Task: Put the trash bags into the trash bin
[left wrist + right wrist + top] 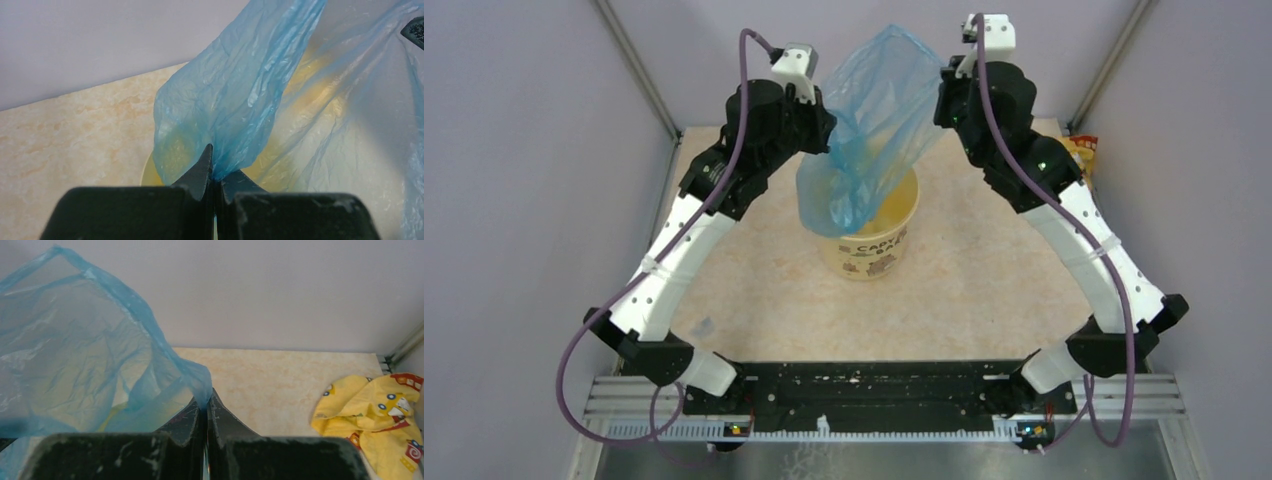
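The translucent blue trash bag (874, 110) hangs stretched between my two grippers, above the pale yellow trash bin (871, 240) with brown lettering. Its lower end droops over the bin's left rim. My left gripper (826, 128) is shut on the bag's left edge; the left wrist view shows the film (240, 100) pinched between the closed jaws, bin (150, 172) below. My right gripper (942, 100) is shut on the bag's right edge; the right wrist view shows the film (85, 365) pinched at my fingertips (206, 402).
A crumpled yellow-and-red cloth (1084, 152) lies at the table's far right, also in the right wrist view (375, 415). Grey walls and metal posts (639, 70) enclose the beige table (984, 290).
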`<move>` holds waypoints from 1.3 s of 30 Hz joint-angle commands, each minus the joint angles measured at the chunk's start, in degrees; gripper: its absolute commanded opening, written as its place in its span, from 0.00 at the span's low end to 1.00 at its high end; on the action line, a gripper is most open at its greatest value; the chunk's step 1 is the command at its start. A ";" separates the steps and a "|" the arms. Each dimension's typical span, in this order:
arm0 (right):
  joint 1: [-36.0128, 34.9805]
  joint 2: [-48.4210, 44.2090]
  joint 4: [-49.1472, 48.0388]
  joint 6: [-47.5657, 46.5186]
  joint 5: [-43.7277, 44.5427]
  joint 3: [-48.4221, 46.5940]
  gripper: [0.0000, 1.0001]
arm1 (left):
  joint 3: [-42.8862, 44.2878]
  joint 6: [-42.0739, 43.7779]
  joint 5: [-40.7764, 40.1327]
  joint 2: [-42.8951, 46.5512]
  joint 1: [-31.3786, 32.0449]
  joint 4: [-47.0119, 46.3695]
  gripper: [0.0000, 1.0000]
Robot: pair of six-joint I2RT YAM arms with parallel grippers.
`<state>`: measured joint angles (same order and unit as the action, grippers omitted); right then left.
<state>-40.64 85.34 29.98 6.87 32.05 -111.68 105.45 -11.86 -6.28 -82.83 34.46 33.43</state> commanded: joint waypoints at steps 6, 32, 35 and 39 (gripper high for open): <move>10.85 2.30 10.87 4.32 -6.61 -7.26 0.00 | 6.03 -2.29 9.26 -5.73 -0.81 -0.64 0.00; 11.44 9.89 12.69 9.28 -19.37 -8.91 0.00 | -1.48 -6.79 20.83 -9.13 -11.49 -4.00 0.00; 14.54 14.12 16.26 9.06 -19.00 -16.75 0.00 | -1.13 -7.39 21.49 -10.20 -9.84 -5.20 0.00; 15.68 16.52 17.31 8.78 -18.92 -20.97 0.00 | -1.33 -9.03 22.79 -11.49 -8.94 -8.44 0.00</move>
<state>-26.33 100.75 44.86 16.62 11.11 -127.59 103.59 -18.63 13.13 -93.62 24.62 30.96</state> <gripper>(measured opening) 0.003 0.006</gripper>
